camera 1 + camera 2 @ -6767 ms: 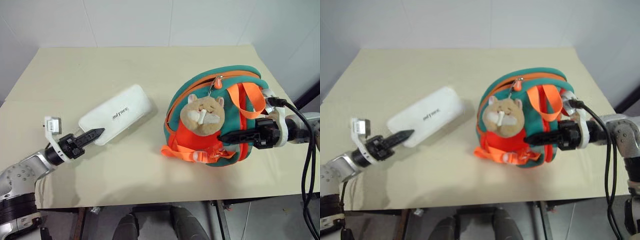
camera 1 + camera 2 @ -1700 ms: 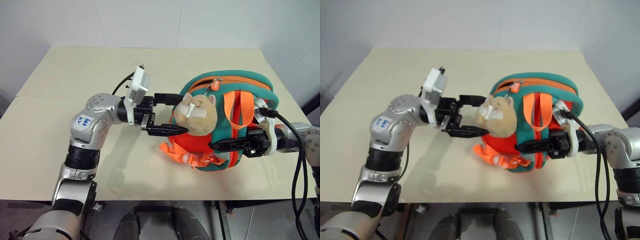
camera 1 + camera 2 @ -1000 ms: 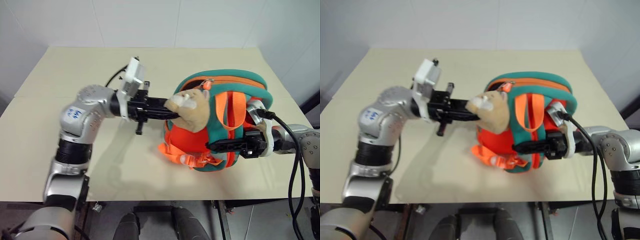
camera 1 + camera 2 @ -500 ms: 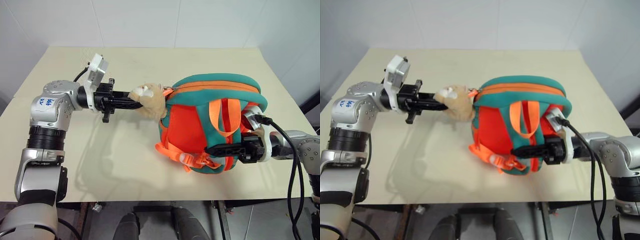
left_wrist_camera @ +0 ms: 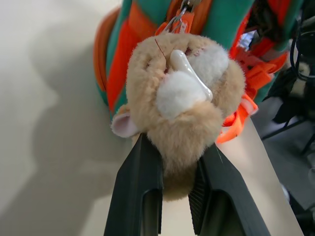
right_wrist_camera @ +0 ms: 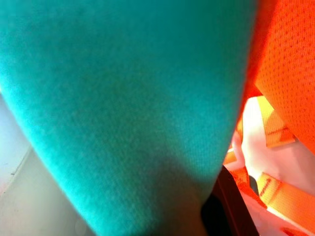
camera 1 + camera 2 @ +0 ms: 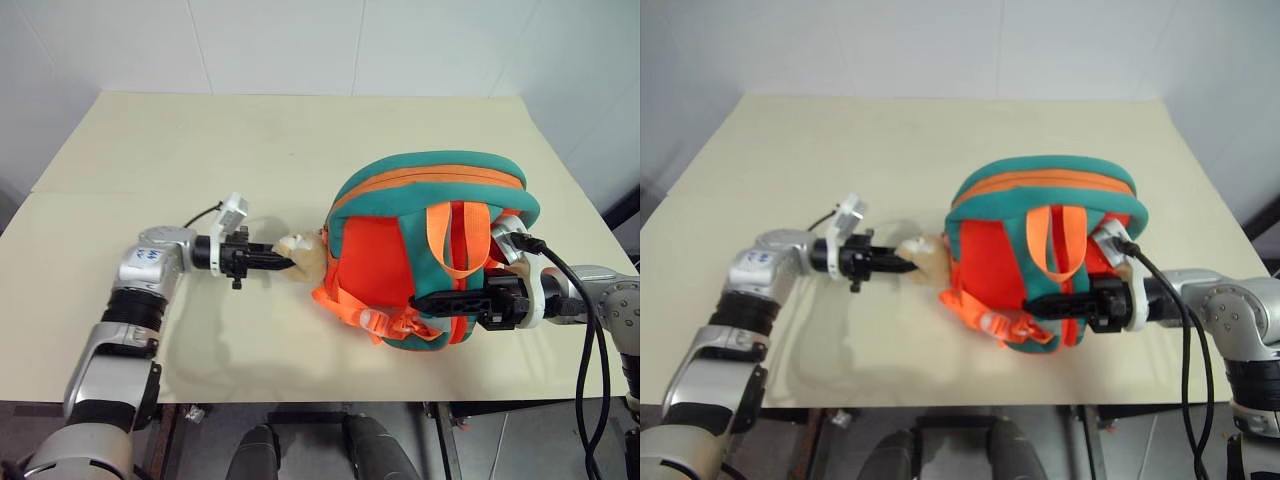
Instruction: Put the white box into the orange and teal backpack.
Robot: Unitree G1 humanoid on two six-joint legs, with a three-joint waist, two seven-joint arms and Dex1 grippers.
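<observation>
My left hand [image 5: 174, 187] is clamped on the tan plush animal charm [image 5: 183, 93], the two black fingers [image 5: 140, 189] squeezing its lower end so the fur bulges out between them. The charm hangs from a small clip on the zipper of the orange and teal backpack [image 7: 420, 250], which sits on the tabletop [image 7: 200, 150] with its strap side facing me. The plush is soft and squashy, so it gives under the grip and could slide out if I tug hard; I judge the pull has to be steady and in line with the zipper track, because the thin clip is the weak link.

My right hand [image 7: 425, 300] is closed on the backpack's lower right side, near the orange webbing straps [image 7: 385, 320]; in the right wrist view teal fabric presses right up against the camera. The backpack is light, floppy cloth with no frame, so it will sag and shift unless that side is pinned. A strap or the padded teal rim makes a better hold than the slick orange panel.

I cannot find the white box on the tabletop; judging by the rounded, full look of the backpack, it is probably already inside, and closing the zipper seems to be the step in hand.
</observation>
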